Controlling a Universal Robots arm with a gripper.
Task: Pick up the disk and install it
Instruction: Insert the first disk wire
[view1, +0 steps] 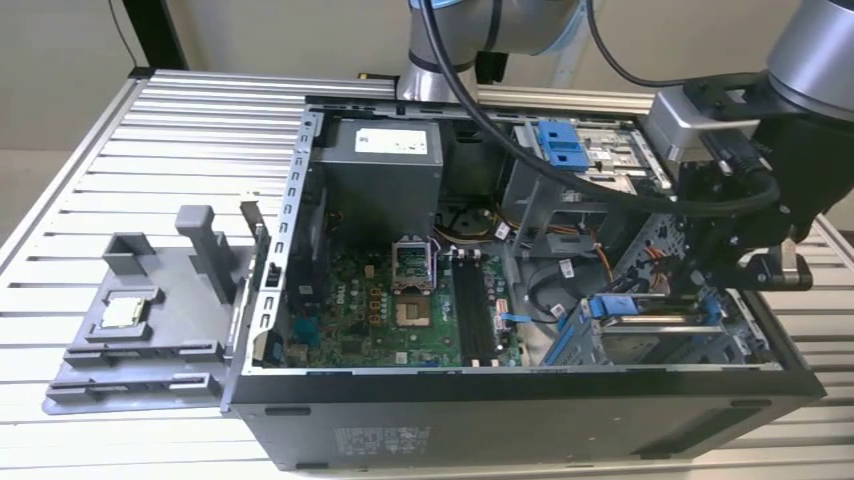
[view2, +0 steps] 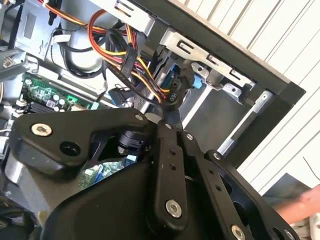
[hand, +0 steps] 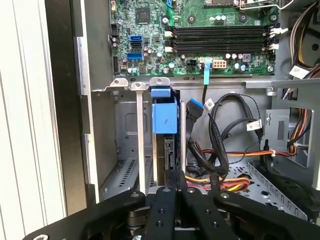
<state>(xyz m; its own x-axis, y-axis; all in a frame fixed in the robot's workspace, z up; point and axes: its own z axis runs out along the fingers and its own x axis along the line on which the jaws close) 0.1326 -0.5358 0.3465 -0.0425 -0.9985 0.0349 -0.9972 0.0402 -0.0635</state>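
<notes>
One grey plastic holder (view1: 140, 350) sits at the exterior view's left on the slatted aluminium desk (view1: 174, 130), with a small square silver chip (view1: 127, 312) lying in it. Just beside it, a black metal computer case (view1: 534, 400) lies open on its side. A green circuit board (view1: 387, 300) lies flat on the case floor, next to a grey box-shaped power supply (view1: 380, 165). Toward the exterior view's right, the silver-grey metal drive cage (hand: 125, 150) holds the disk (hand: 164, 125), a flat drive in a thin blue plastic frame. It stands on edge in one slot, blue end facing out. Orange, yellow and black cables (hand: 220, 170) run beside the cage. The black gripper (hand: 176, 175) hangs over that slot. Its fingers are pressed together with nothing between them, the tips just beside the disk's outer edge; whether they touch it I cannot tell.
</notes>
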